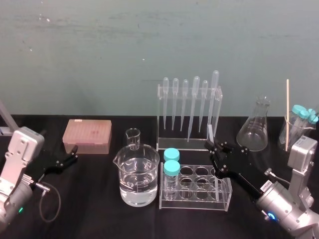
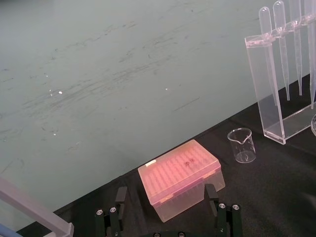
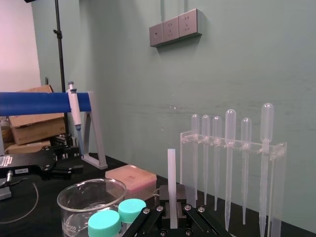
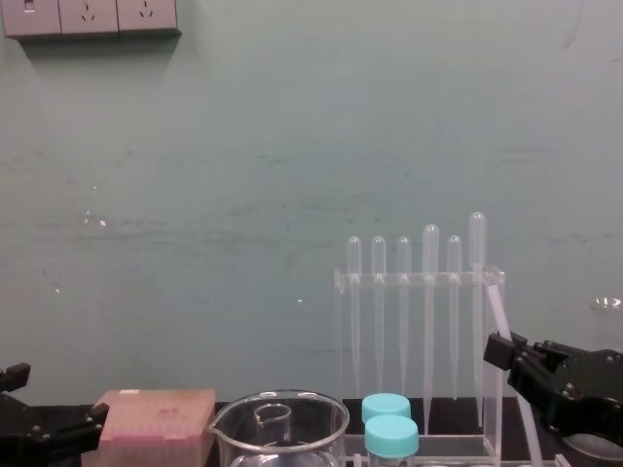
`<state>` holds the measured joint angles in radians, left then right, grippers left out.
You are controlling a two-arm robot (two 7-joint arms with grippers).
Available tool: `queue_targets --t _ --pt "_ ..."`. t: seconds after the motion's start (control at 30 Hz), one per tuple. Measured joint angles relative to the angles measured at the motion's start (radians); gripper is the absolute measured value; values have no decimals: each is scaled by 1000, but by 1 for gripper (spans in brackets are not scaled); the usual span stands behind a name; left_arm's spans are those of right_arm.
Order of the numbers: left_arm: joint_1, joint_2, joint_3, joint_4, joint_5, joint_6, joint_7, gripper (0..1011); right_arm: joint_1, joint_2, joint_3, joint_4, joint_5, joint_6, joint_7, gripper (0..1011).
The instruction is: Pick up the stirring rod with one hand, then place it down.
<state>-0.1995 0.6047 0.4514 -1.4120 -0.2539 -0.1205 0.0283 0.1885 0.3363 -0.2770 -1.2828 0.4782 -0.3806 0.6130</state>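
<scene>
Clamping stirring rod (image 3: 171,177) in right tool (image 3: 172,212) beside pipette rack (image 3: 279,182); could clip rack on set-down. Left tool (image 1: 74,154) parked far left, jaws apart.

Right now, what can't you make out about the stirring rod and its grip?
- Translucent-white straight stirring rod: lower end hidden by the black right gripper, right wrist view.
- Its gap to the black table: cut by chest view's bottom edge.
- Its upper part, head view: lost against the clear pipette rack.
- Black left gripper, parked left: cut by chest view's edge.
</scene>
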Motion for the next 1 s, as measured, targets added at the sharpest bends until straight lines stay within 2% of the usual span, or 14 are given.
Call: queue_targets --t 0.83,0.9,1.0 --pt "0 0 0 0 0 0 0 1000 3 -1 -2 2 2 3 3 72" --pt "0 0 0 0 0 0 0 1000 3 -1 -2 2 2 3 3 86" --pt "0 0 0 0 0 0 0 1000 3 -1 -2 2 2 2 3 179"
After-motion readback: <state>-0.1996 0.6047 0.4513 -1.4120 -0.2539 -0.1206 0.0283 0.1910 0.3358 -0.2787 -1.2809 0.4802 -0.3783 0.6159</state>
